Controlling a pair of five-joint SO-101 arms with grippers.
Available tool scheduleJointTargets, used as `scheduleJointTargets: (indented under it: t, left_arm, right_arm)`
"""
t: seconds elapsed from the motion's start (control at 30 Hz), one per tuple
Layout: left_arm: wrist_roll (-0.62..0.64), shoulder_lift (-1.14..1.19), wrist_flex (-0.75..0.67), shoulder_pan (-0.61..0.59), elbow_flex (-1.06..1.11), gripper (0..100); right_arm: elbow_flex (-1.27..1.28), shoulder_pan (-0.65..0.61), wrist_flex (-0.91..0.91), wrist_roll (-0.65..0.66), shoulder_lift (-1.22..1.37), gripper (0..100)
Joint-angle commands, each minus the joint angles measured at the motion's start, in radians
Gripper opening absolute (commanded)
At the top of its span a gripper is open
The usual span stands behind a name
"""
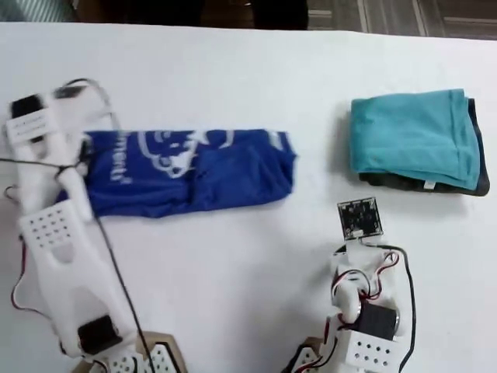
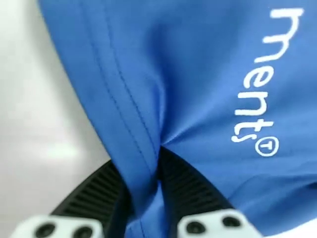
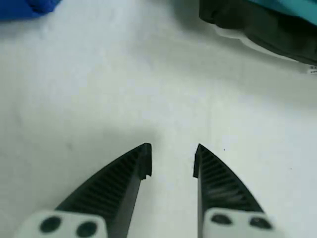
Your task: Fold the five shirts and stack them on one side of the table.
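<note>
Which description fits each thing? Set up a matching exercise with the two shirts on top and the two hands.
Things
1. blue shirt
2. teal shirt
3. left hand
4. right hand

Descriptions
A. open over the bare table
B. folded, lying on a dark shirt
C. shut on cloth
D. laid out in a long band, one end pinched

Pairs: 1-D, 2-B, 3-C, 4-A
</note>
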Motion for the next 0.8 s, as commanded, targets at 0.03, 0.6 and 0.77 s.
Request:
scheduleJointTargets:
  t: [0.03, 0.6, 0.77]
  left_arm:
    - [-0.006, -0.135, 0.014, -0.169, -0.008, 2]
    - [0.146, -0.878, 0.011, 0.365, 0.567, 2]
    - [0.169, -0.879, -0.083, 0.588, 0.555, 2]
  right_arm:
    - [0.009, 0.001, 0.004, -0.008, -0.018, 14.8]
    - [0.009, 0.005, 0.004, -0.008, -0.018, 14.8]
    - [0.009, 0.005, 0.004, -0.008, -0.018, 14.8]
